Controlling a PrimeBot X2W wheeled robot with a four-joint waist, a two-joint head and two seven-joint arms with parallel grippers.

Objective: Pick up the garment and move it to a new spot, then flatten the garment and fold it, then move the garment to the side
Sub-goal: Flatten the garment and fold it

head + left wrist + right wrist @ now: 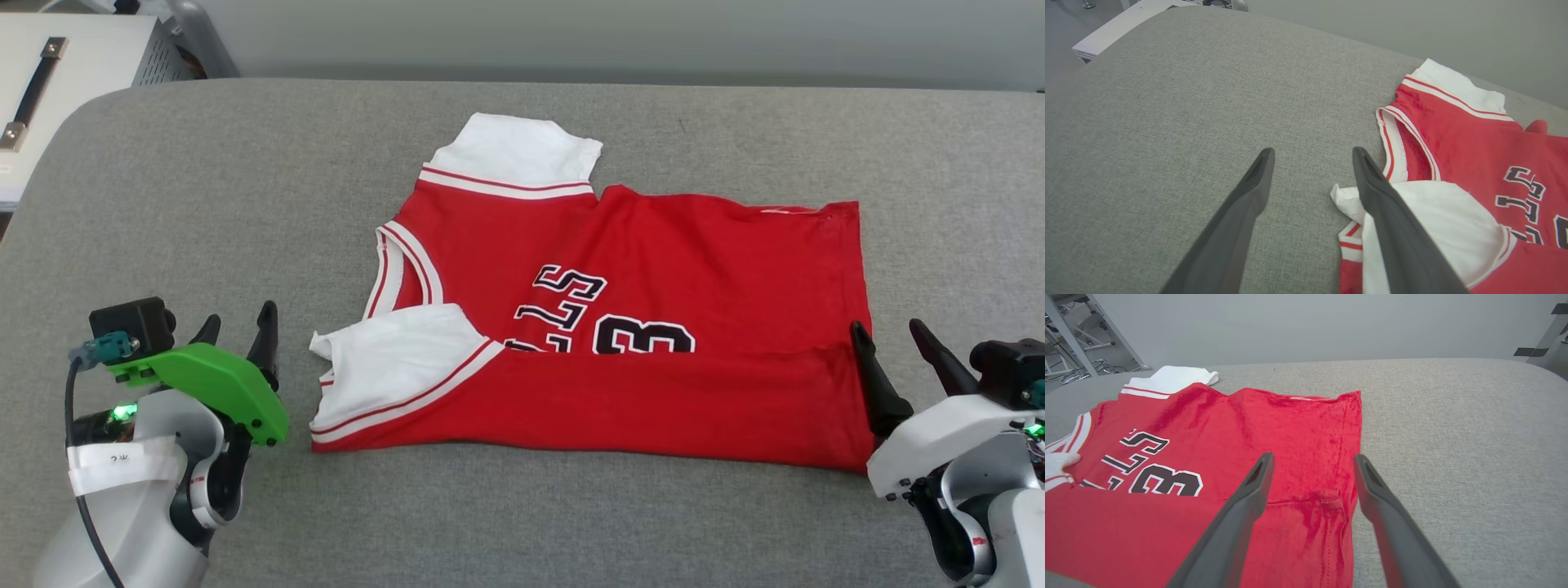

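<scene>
A grey fabric-covered table point(204, 180) is seen beneath a red jersey T-shirt point(653, 245), which is spread at its middle, collar toward the robot's left, with the near long edge folded up over the lower part of the black lettering. The left gripper point(240, 314) is held just beside the jersey's near white sleeve point(392, 359), jaws spread wide and empty. The right gripper point(885, 325) is poised at the jersey's hem end, one finger over the red cloth, jaws likewise wide, gripping nothing.
</scene>
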